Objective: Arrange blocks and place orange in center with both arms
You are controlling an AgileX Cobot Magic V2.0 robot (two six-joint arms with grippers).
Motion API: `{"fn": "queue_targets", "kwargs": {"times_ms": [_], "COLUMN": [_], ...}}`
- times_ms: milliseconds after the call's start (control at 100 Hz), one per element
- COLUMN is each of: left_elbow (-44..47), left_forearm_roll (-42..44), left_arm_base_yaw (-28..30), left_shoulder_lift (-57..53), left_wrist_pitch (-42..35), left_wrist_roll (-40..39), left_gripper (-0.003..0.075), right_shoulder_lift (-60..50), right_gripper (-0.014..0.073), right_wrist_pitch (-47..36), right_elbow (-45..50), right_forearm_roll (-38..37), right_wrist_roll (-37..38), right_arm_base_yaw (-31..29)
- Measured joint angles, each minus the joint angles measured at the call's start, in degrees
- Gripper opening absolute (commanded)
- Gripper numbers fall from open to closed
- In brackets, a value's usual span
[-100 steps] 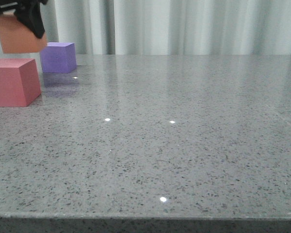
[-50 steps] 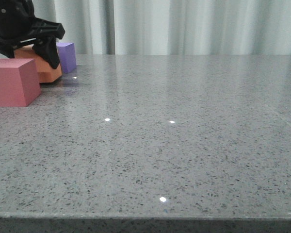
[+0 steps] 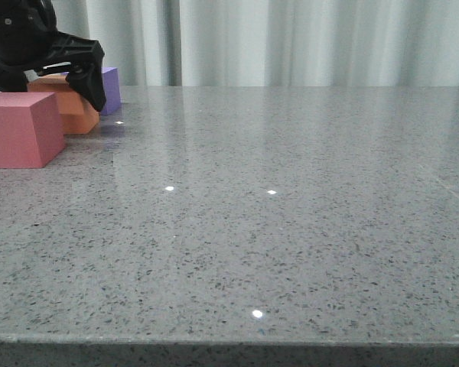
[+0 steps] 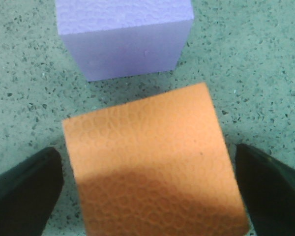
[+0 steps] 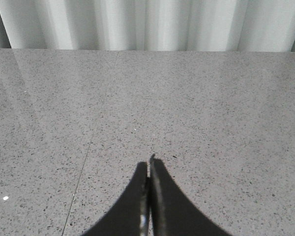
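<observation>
The orange cube (image 3: 73,113) rests on the table at the far left, between the red cube (image 3: 19,130) in front of it and the purple cube (image 3: 112,86) behind it. My left gripper (image 3: 57,80) hovers low over it, open. In the left wrist view the orange cube (image 4: 147,167) lies between the two dark fingers (image 4: 24,189), with a strip of table showing on each side. The purple cube (image 4: 123,39) stands just beyond, a narrow gap away. My right gripper (image 5: 149,164) is shut on nothing above bare table.
The grey speckled table (image 3: 291,229) stretches wide to the right of the cubes. Pale curtains (image 3: 306,42) hang behind its far edge. The right arm does not show in the front view.
The left gripper came down with the orange cube from the air, set it on the table between the red and purple cubes, and its fingers have spread off the cube's sides.
</observation>
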Motion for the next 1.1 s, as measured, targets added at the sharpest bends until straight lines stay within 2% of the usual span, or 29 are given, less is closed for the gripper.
{"fn": "queue_targets", "kwargs": {"times_ms": [210,440,920,1020,1100], "left_elbow": [0.19,3.08,34.08,39.47,43.46], "left_forearm_roll": [-0.25,-0.82,-0.9,-0.9,-0.9], "left_arm_base_yaw": [0.0,0.0,0.0,0.0,0.0], "left_shoulder_lift": [-4.53,-18.91,-62.64,-71.75,-78.95], "left_wrist_pitch": [-0.27,-1.33,-11.18,-11.17,-11.17], "left_wrist_roll": [0.0,0.0,0.1,0.1,0.1], "left_gripper": [0.0668,0.0668,0.0666,0.0635,0.0582], "right_shoulder_lift": [0.0,0.0,0.0,0.0,0.0], "right_gripper": [-0.0069,-0.0069,-0.0069,-0.0069,-0.0069], "right_wrist_pitch": [0.0,0.0,0.0,0.0,0.0], "right_elbow": [0.0,0.0,0.0,0.0,0.0], "right_forearm_roll": [0.0,0.0,0.0,0.0,0.0], "right_wrist_roll": [0.0,0.0,0.0,0.0,0.0], "right_arm_base_yaw": [0.0,0.0,0.0,0.0,0.0]}}
